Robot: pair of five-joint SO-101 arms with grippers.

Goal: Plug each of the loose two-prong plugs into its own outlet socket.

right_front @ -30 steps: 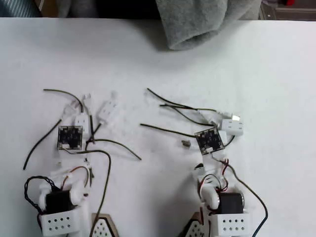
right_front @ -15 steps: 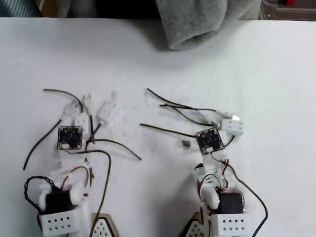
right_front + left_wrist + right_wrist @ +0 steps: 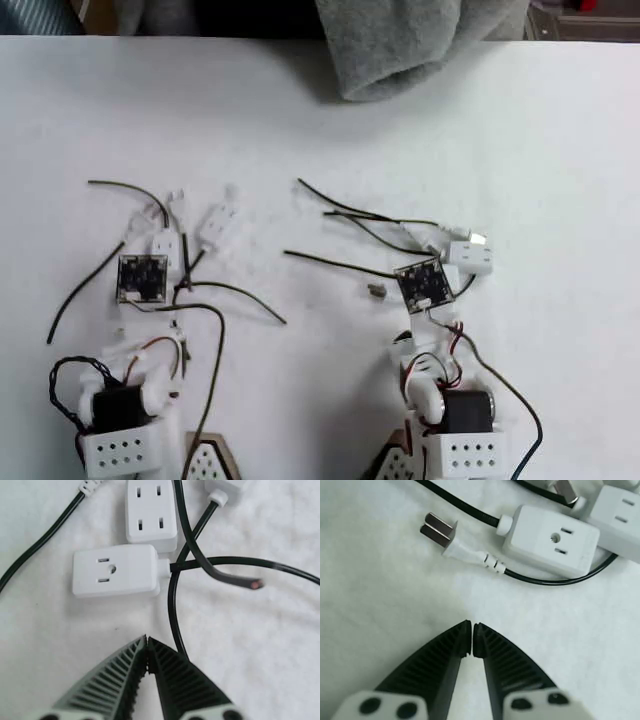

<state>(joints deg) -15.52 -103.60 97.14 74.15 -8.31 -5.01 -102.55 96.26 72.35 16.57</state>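
The left gripper [image 3: 146,652] hangs low over the white table [image 3: 560,150], its ribbed jaws pressed together at the tips with nothing between them. Just beyond the tips a white three-hole socket [image 3: 115,571] lies flat with its slots facing up. Touching its far side is a double socket [image 3: 151,512] showing two pairs of slots. Black cords cross at the three-hole socket's end: a looping cord [image 3: 171,605] curves down close past one jaw, and a cut cord [image 3: 256,584] ends in bare copper off to the side. The right gripper [image 3: 471,640] is likewise closed tip to tip and holds nothing. A two-prong plug [image 3: 451,542] lies flat on the table ahead of it, apart from the tips, its prongs pointing away from its cord. Beside the plug sits a white socket block [image 3: 551,539], slots up, with a second block [image 3: 620,512] just beside it. In the high view a small metal piece [image 3: 376,291] is possibly that plug, though it is too small to tell. A grey cloth [image 3: 400,50] lies at the table's far edge.
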